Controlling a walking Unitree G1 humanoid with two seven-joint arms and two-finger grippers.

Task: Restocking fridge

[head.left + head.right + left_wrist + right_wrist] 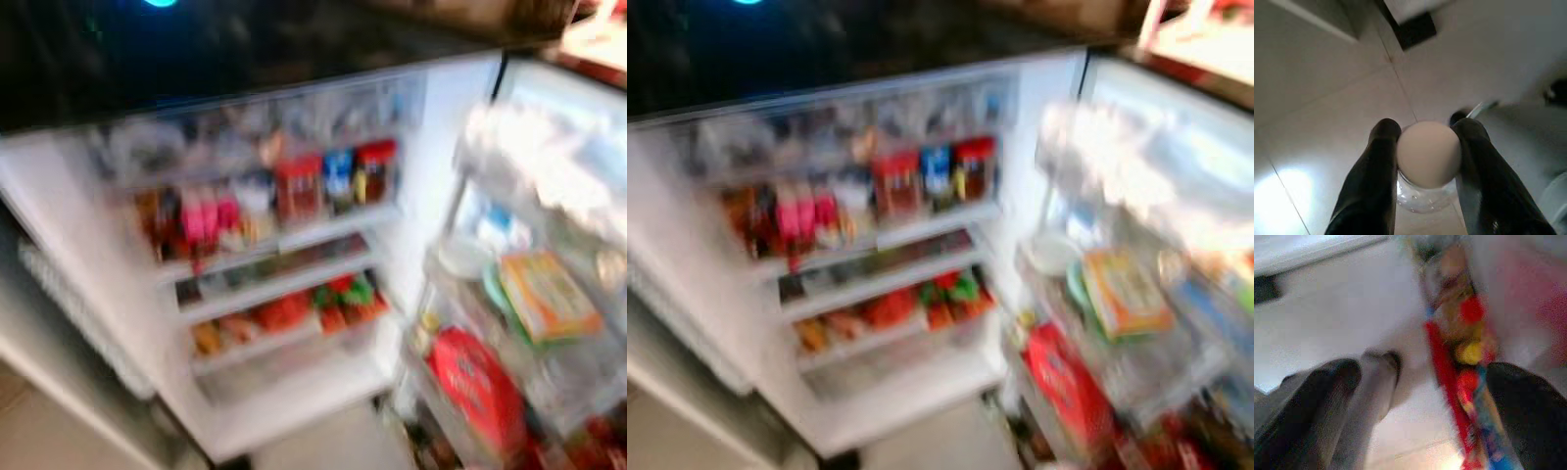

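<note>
The fridge stands open before me, badly blurred. Its inside (294, 392) on the left carries shelves with pink bottles (206, 217), red-lidded jars (299, 186) and red and green packs (343, 299). To the right are the door shelves (460, 411), with an orange and green box (549, 294) and a red bag (475, 382). My left gripper (1426, 126) is shut on a clear bottle (1422, 198) with a round beige cap, above the tiled floor. The fingers of my right gripper (1427, 369) stand wide apart. A red, yellow and blue packet (1464, 342) lies between them, close to one finger (1528, 406); contact is unclear.
A dark glossy surface runs above the open compartment. Pale floor tiles (39, 431) show at the lower left and below the compartment. A dark foot or block (1415, 29) sits on the floor near a cabinet edge.
</note>
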